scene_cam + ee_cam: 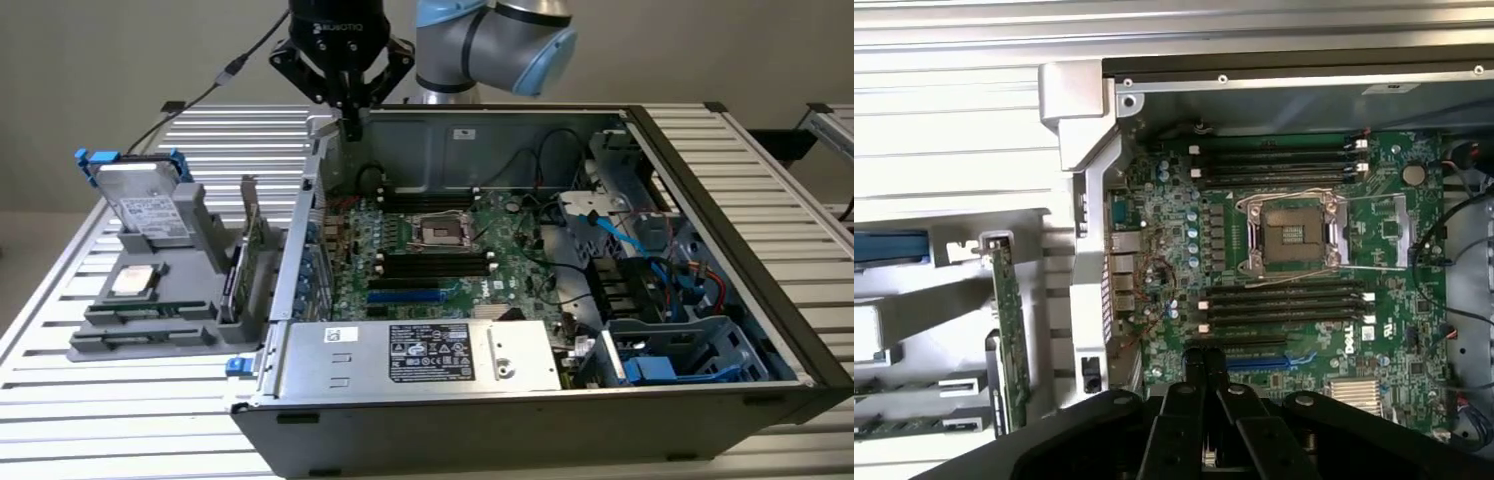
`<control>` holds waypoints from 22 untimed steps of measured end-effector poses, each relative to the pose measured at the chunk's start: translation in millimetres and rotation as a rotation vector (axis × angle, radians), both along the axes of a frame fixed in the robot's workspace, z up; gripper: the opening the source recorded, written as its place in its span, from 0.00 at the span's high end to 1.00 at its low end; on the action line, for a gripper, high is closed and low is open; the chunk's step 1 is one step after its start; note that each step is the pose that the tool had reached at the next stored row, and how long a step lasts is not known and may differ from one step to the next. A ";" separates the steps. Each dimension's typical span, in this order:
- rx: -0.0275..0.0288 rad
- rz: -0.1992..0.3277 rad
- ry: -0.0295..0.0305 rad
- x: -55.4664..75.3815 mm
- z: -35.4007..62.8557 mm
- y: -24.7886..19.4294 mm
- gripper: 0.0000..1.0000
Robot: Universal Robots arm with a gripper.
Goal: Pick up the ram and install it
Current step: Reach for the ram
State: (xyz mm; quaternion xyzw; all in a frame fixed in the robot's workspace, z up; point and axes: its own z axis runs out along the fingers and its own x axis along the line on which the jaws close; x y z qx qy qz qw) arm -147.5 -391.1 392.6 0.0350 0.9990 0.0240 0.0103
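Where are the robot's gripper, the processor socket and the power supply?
gripper (352,132), exterior view, between its closed fingertips.
processor socket (1291,232), wrist view, its dark centre.
power supply (430,352), exterior view, its label.

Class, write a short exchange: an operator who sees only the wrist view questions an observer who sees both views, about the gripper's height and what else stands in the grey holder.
Operator: I see the shut gripper over the motherboard. How high is it?
Observer: It hangs well clear, up near the top edge of the case, touching nothing.
Operator: The ram stands in the grey holder. What is farther along?
Observer: A hard drive with blue rails, standing upright.
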 end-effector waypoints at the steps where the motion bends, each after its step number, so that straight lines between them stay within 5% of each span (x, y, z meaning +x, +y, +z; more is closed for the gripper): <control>1: 0.0002 0.000 0.0000 -4.5 -0.1 1.4 0.90; 9: 0.0002 0.000 -0.0001 -39.5 -0.2 10.4 0.90; 22: 0.0029 0.000 0.0000 -98.9 -0.1 12.1 0.90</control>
